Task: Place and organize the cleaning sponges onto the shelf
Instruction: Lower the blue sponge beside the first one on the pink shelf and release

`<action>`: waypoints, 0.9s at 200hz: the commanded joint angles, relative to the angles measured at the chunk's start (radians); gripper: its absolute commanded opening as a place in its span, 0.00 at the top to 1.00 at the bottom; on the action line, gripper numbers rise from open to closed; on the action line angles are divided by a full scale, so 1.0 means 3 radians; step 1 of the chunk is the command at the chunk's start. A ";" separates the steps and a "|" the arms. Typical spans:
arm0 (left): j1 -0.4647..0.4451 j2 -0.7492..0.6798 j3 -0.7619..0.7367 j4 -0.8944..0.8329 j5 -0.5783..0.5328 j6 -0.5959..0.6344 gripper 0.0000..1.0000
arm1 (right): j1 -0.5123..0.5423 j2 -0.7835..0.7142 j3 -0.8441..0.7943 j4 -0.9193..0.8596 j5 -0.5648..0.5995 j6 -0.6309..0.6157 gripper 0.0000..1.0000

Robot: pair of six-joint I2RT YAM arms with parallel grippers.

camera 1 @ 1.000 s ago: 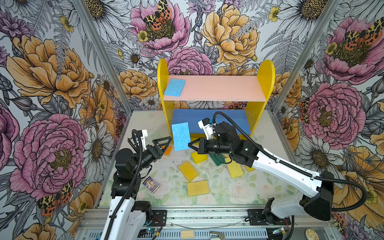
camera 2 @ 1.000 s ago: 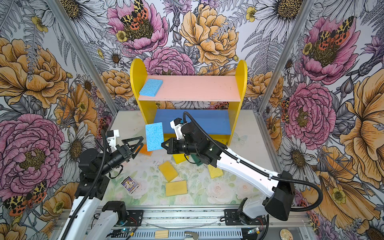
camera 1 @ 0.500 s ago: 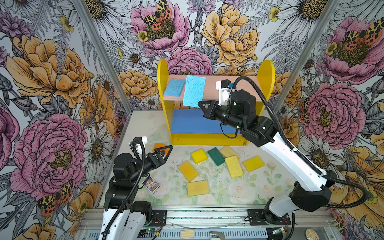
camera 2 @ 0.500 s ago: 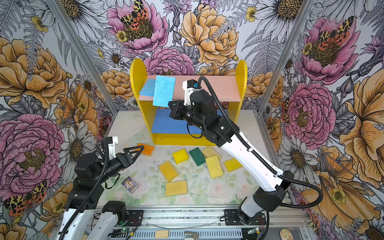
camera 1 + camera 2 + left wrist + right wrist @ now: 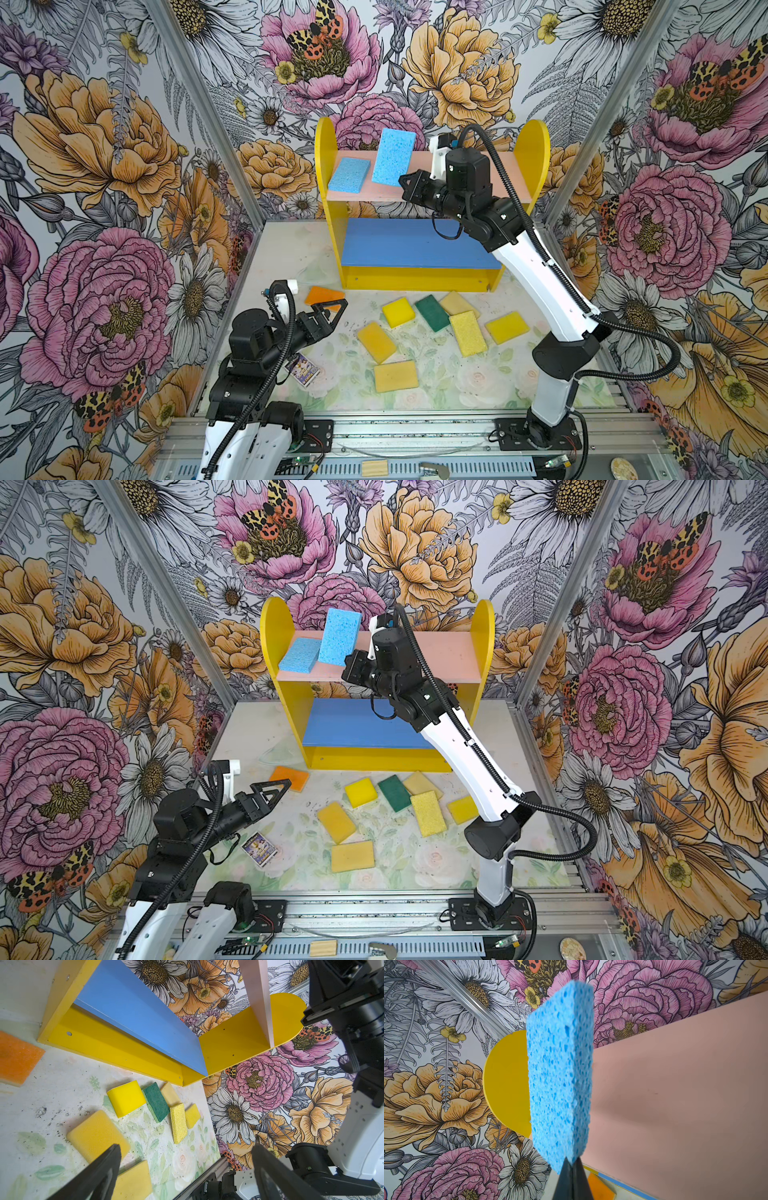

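Blue sponge [image 5: 393, 157], in both top views, stands tilted over the pink board [image 5: 382, 193] of the shelf [image 5: 326, 145], its lower short edge pinched in the closed right hand [image 5: 405, 181]. Left wrist view: left hand [image 5: 187, 1159] open, empty, over the tabletop [image 5: 52, 1084], well apart. Right wrist view: long axis runs straight away from the hand; laying flat judged next.

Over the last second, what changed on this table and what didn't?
The right fingers, shut on a blue sponge, lifted it from in front of the shelf up over the pink board, beside the other blue sponge. The left fingers, open, drew back slightly. Sponges on the table stayed put.
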 commanded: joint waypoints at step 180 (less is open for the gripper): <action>-0.0017 -0.0012 -0.0040 -0.0233 -0.0127 0.0202 0.01 | -0.0161 0.0420 0.0379 -0.0093 -0.0269 0.0133 0.78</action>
